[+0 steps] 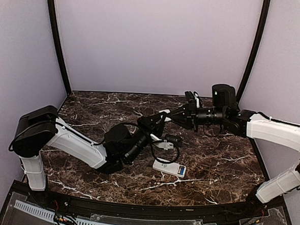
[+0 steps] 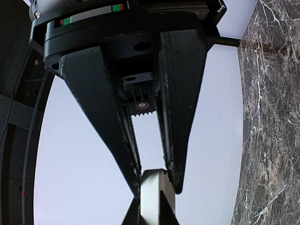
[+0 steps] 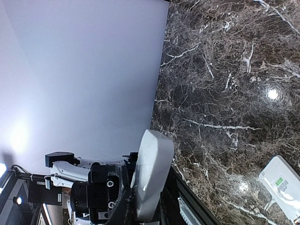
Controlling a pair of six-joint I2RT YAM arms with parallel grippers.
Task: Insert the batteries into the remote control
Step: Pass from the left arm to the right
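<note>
The two end effectors meet in mid-air above the middle of the bench (image 1: 218,157), and the overhead view shows little of that spot because their dark fingers overlap there. The left end effector (image 2: 157,185) is closed on the thin edge of one white piece (image 2: 152,199). Its own camera cuts off the lower part of that piece, so its full shape cannot be read. The right end effector (image 3: 145,208) has a finger on each side of the same piece, low in its own view. Whether those fingers are pressed tight cannot be told, since their tips run out of the frame. Which part this white piece is cannot be told either. One remote control (image 1: 169,168) lies flat on the bench, nearer the arm bases than the end effectors and apart from both. A coloured patch shows at its right end, and in the right wrist view the frame edge cuts it off. In all there are two end effectors, one held white piece and one remote control.
</note>
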